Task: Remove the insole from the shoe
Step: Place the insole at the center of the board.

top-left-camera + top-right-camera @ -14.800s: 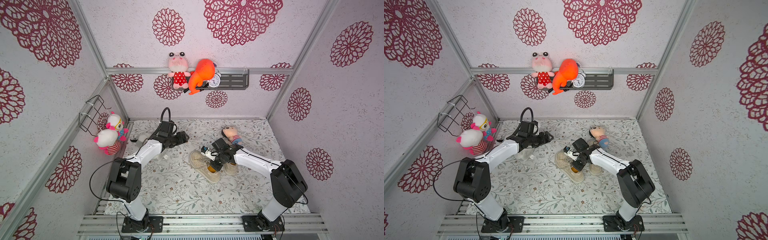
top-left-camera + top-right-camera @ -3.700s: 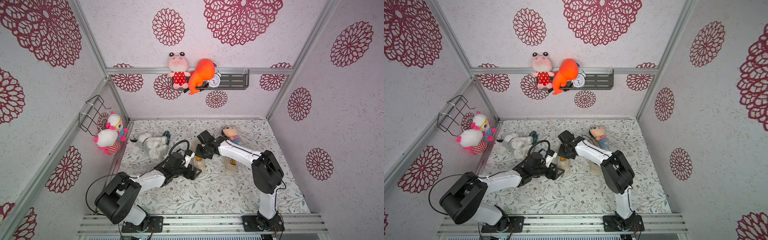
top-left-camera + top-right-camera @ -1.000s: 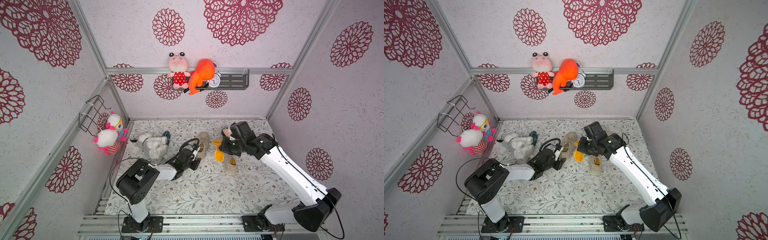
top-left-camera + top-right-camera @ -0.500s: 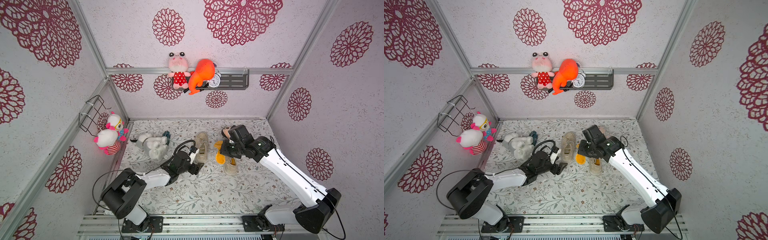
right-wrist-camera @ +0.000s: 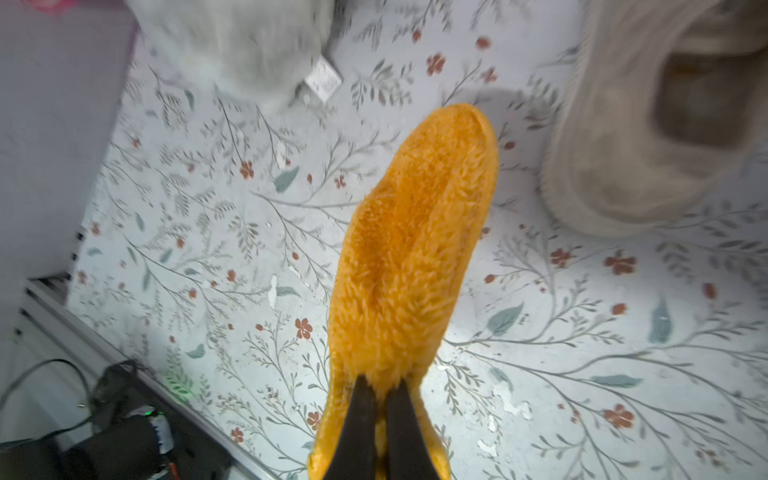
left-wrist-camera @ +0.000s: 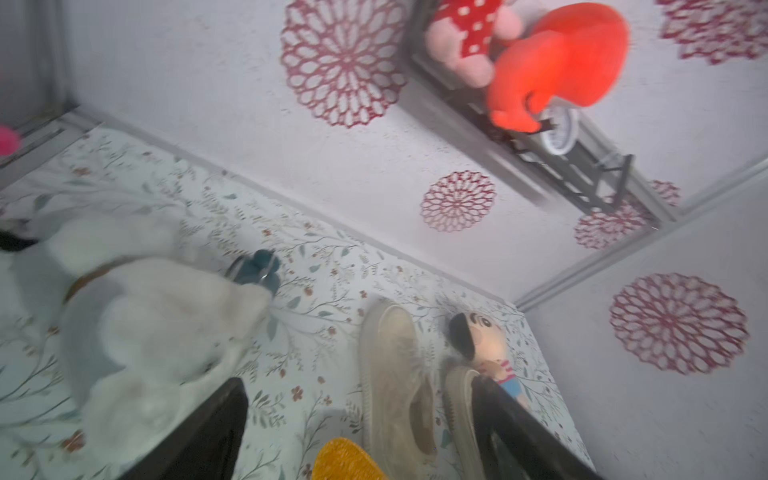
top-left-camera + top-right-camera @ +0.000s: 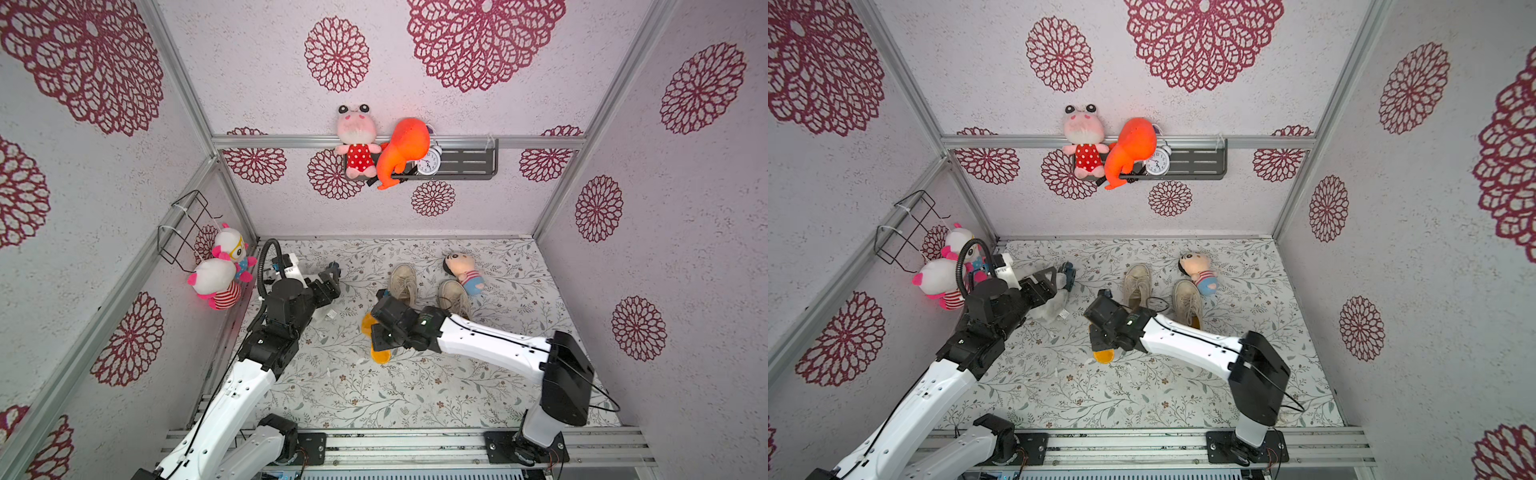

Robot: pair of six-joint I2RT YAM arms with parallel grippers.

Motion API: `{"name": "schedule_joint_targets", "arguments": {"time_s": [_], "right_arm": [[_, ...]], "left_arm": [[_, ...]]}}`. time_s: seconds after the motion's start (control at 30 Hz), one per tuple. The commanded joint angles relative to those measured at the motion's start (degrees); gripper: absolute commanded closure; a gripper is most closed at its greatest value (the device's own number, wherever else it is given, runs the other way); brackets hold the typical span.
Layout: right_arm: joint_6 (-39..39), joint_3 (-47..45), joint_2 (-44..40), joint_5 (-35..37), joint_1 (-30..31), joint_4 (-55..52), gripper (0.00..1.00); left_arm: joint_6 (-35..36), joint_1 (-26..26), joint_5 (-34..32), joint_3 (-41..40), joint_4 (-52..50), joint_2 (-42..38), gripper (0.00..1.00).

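My right gripper is shut on the middle of a fuzzy orange insole, which hangs just over the floral table. In both top views the insole pokes out from under that gripper, in front and to the left of the shoes. Two beige shoes lie side by side; the left one shows a dark, bare opening. My left gripper is open and holds nothing, raised to the left of the shoes.
A white plush toy and a teal object lie under my left arm. A small doll lies behind the right shoe. Plush toys hang in a wire basket on the left wall. A shelf on the back wall carries toys.
My left gripper has drawn back up to the left. My right gripper has carried the insole forward and left, away from the shoes.
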Motion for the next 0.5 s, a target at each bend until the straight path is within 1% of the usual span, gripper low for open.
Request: {"name": "schedule_joint_targets", "arguments": {"time_s": [0.0, 0.03, 0.13, 0.2, 0.3, 0.33, 0.4, 0.47], "right_arm": [[-2.98, 5.46, 4.8, 0.65, 1.62, -2.11, 1.0], [-4.03, 6.59, 6.14, 0.54, 2.0, -3.38, 1.0], [-4.7, 6.29, 9.08, -3.55, 2.26, -4.67, 1.0], [-4.77, 5.57, 9.86, -5.38, 2.52, -5.49, 0.89], [-4.73, 5.34, 8.55, -5.74, 2.65, -5.96, 0.69], [-4.79, 5.72, 7.8, -5.5, 2.57, -6.13, 0.65], [-5.61, 6.87, 5.87, -4.93, 2.48, -6.76, 0.57], [-6.84, 8.0, 3.84, -3.96, 2.29, -7.73, 0.55]], "left_arm": [[-8.68, 2.45, -1.62, -1.12, -12.07, 0.64, 0.14], [-9.5, 2.9, -1.32, -1.04, -13.56, 0.92, 0.14], [-10.67, 3.91, 1.1, -0.86, -16.21, 2.28, 0.15], [-10.08, 4.13, 2.88, -0.45, -17.05, 3.41, 0.15], [-8.82, 4.31, 4.74, 0.69, -18.63, 5.35, 0.14], [-8.59, 4.39, 5.41, 1.07, -19.2, 5.93, 0.14], [-8.14, 4.4, 7.39, 1.68, -20.07, 7.32, 0.14], [-7.67, 4.47, 9.66, 1.95, -20.67, 8.57, 0.15]]}}
